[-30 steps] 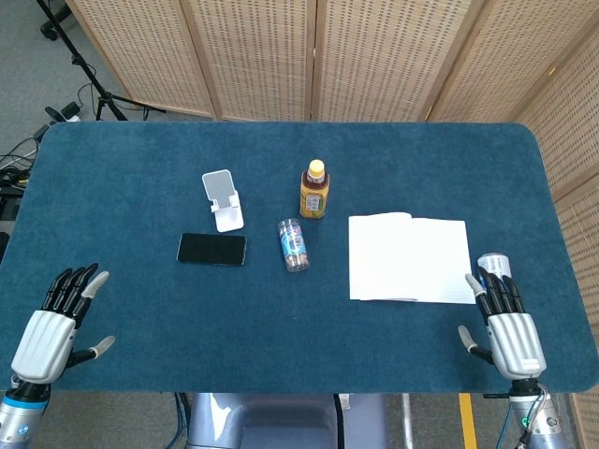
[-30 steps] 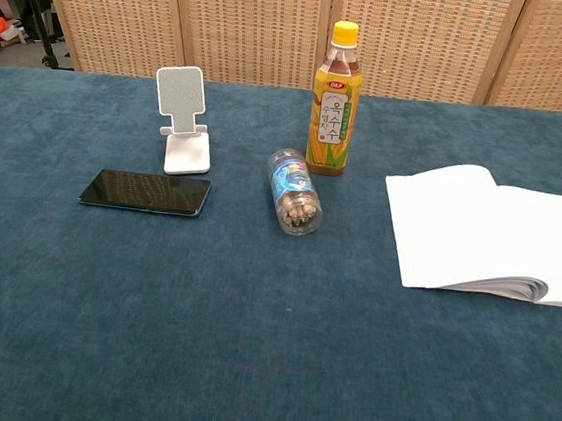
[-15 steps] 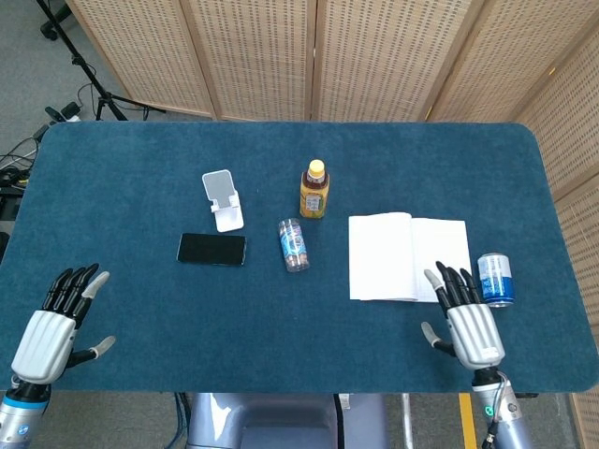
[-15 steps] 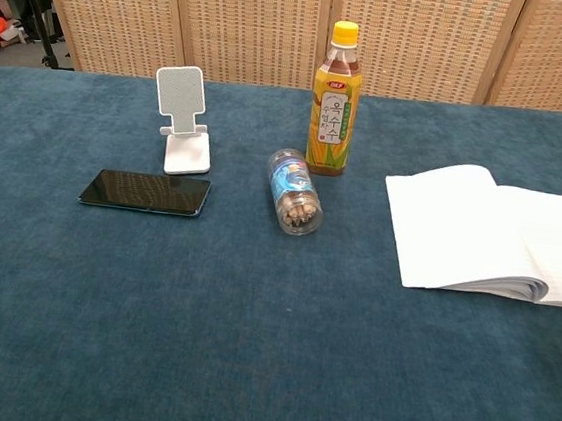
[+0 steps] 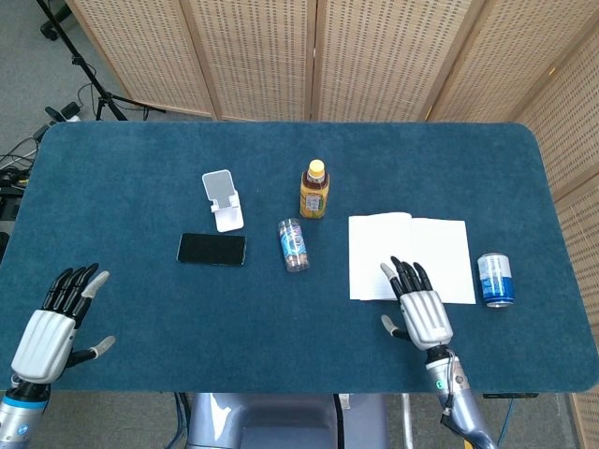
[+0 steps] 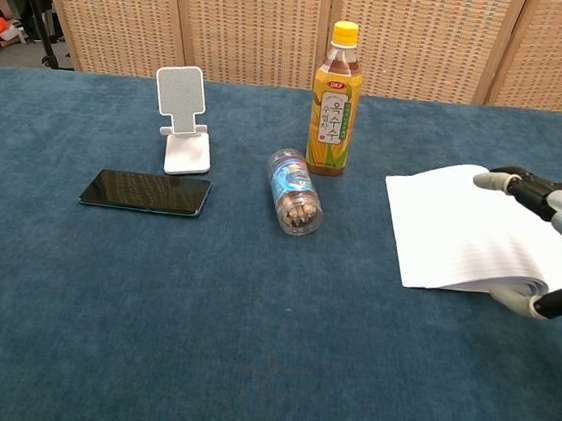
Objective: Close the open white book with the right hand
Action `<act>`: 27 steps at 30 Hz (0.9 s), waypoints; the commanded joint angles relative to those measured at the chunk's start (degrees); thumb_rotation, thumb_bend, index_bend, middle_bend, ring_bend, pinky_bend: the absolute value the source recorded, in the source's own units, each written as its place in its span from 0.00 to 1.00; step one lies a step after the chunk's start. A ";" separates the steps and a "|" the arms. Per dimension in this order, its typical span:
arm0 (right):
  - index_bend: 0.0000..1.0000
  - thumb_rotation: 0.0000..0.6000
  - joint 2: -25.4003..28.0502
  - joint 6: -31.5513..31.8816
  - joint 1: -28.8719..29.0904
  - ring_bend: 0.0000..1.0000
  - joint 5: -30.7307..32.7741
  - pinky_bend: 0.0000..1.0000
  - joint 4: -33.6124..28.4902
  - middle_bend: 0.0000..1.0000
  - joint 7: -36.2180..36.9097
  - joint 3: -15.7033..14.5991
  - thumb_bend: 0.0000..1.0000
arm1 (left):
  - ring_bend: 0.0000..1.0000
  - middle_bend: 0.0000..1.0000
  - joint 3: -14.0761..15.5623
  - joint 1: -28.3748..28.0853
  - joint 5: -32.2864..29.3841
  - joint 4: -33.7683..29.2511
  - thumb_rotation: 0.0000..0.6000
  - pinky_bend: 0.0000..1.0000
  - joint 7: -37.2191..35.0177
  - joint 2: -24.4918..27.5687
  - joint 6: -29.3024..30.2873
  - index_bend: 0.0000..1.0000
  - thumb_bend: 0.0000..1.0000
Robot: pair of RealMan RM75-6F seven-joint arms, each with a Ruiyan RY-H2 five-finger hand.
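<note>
The open white book (image 5: 407, 242) (image 6: 464, 235) lies flat on the blue table, right of centre, with its spine running away from me. My right hand (image 5: 417, 307) (image 6: 550, 234) hovers over the book's near edge, fingers spread and pointing away, holding nothing. Its thumb sits by the front edge of the pages. My left hand (image 5: 49, 327) stays open at the table's near left corner and shows only in the head view.
A blue can (image 5: 494, 279) stands right of the book. Left of it are a corn tea bottle (image 5: 314, 190) (image 6: 335, 100), a small jar on its side (image 5: 294, 244) (image 6: 295, 191), a white phone stand (image 5: 223, 199) (image 6: 182, 120) and a black phone (image 5: 211, 249) (image 6: 145, 192).
My right hand has swept left from the table's near right corner to over the book's near edge, uncovering the blue can. The left hand and the book have not moved.
</note>
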 commanded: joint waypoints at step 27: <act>0.00 1.00 -7.09 -2.05 4.97 0.00 4.37 0.00 12.52 0.00 4.37 2.19 0.23 | 0.00 0.00 0.05 -0.31 -0.54 -0.19 1.00 0.00 0.79 -0.35 -1.07 0.00 0.00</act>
